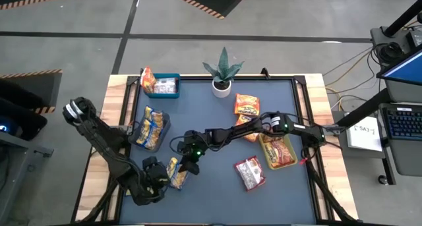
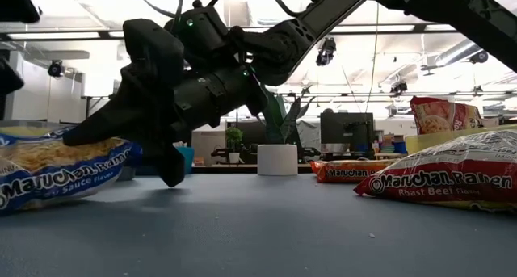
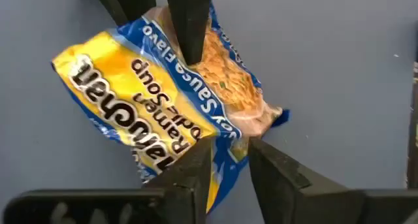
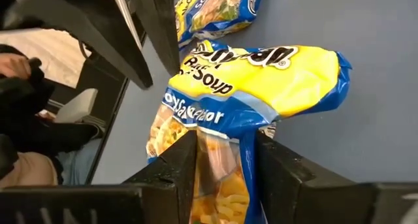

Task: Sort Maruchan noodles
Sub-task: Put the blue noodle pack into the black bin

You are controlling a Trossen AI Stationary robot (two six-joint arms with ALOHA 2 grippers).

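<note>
Claws meet at the lower left of the high view: the left claw [image 1: 165, 175] and right claw [image 1: 189, 161] are both part open at one yellow-and-blue Maruchan packet [image 1: 177, 174] lying on the blue table [image 1: 217, 199].

You have a small potted plant [image 1: 222, 73] at the desk's [image 1: 211, 193] far edge, a blue bin [image 1: 165, 85] far left, a yellow-green bin [image 1: 267, 157] right.
</note>
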